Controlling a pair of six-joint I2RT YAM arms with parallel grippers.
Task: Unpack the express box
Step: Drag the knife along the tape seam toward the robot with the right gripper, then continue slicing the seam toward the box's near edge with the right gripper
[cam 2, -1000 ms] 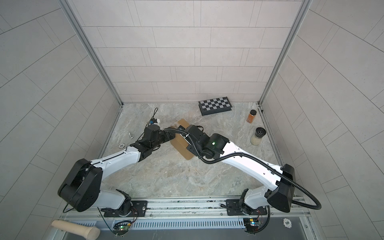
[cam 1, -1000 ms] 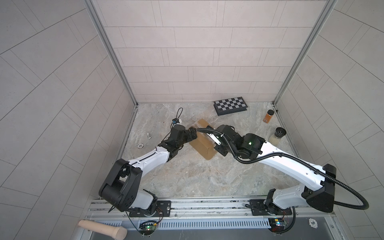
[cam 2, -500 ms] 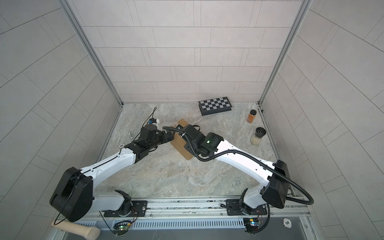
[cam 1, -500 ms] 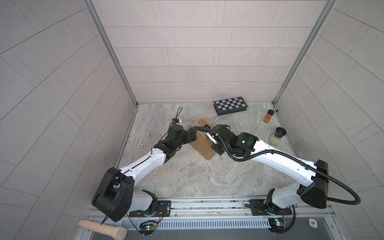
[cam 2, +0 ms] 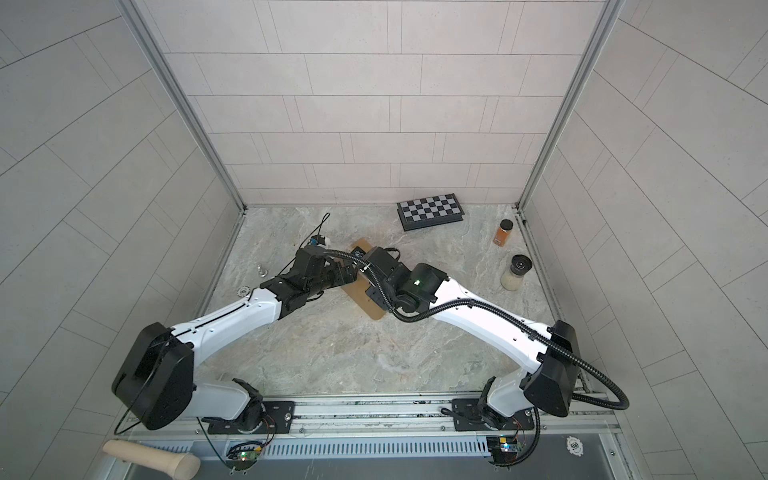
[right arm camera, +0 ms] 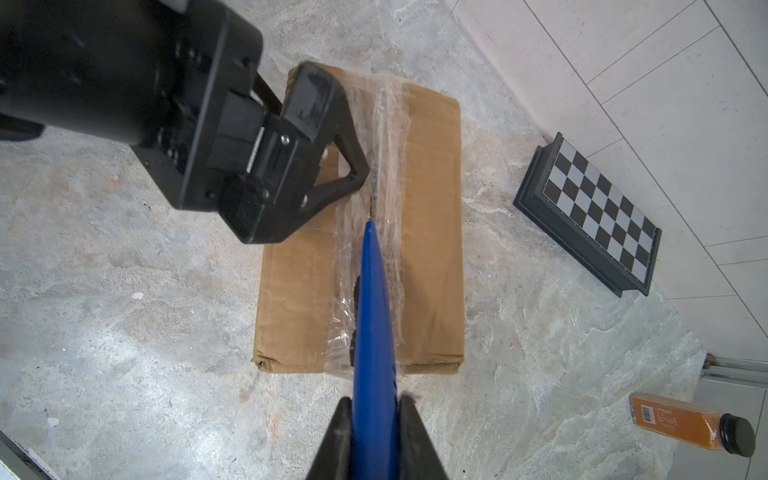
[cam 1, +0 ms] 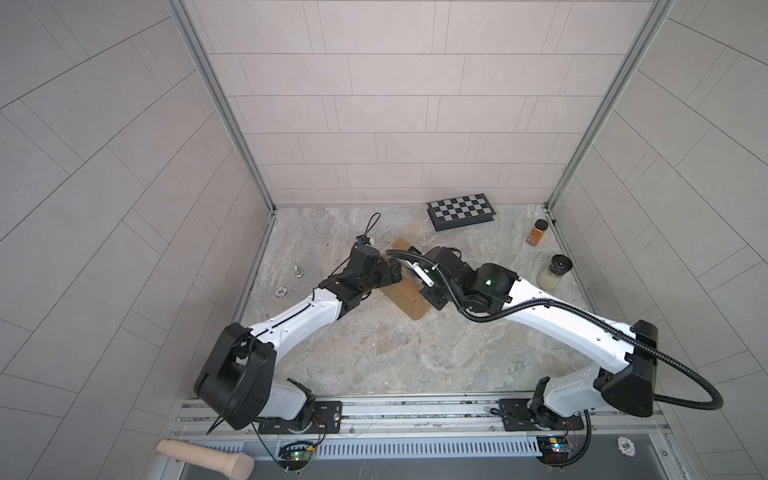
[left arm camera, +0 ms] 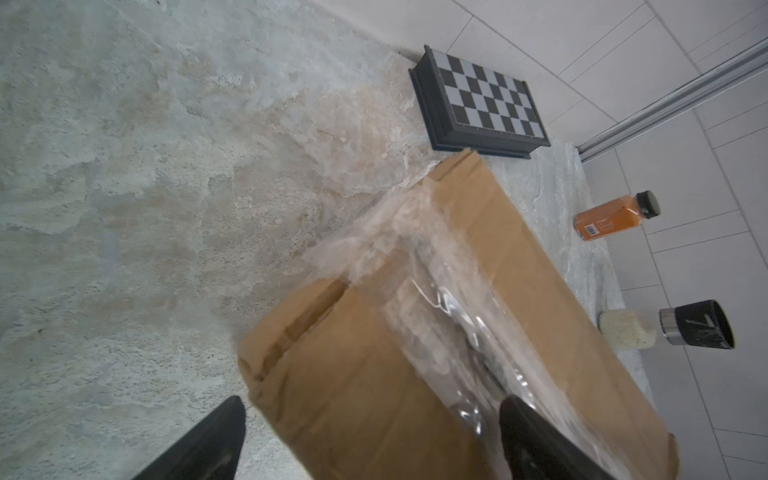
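The express box (cam 1: 409,293) (cam 2: 365,301) is a brown carton lying flat on the stone floor, with crumpled clear tape along its top seam (right arm camera: 386,137). My left gripper (left arm camera: 370,401) (cam 1: 392,270) is open and straddles the box's left end. One black finger (right arm camera: 328,137) rests on top beside the seam, and the other (left arm camera: 208,440) hangs outside the box over the floor. My right gripper (right arm camera: 374,405) (cam 1: 430,278) is shut on a blue tool (right arm camera: 372,311). The tool's tip points onto the taped seam near the box's middle.
A flat checkered case (cam 1: 461,211) lies by the back wall. An orange bottle (cam 1: 536,232) and a black-lidded jar of pale grains (cam 1: 555,272) stand at the right wall. A metal bit (cam 1: 297,271) and a chip (cam 1: 281,292) lie left.
Both arms have shifted slightly beside the box and come back to about the same place. The left jaws stay wide and the right still holds the blue tool.
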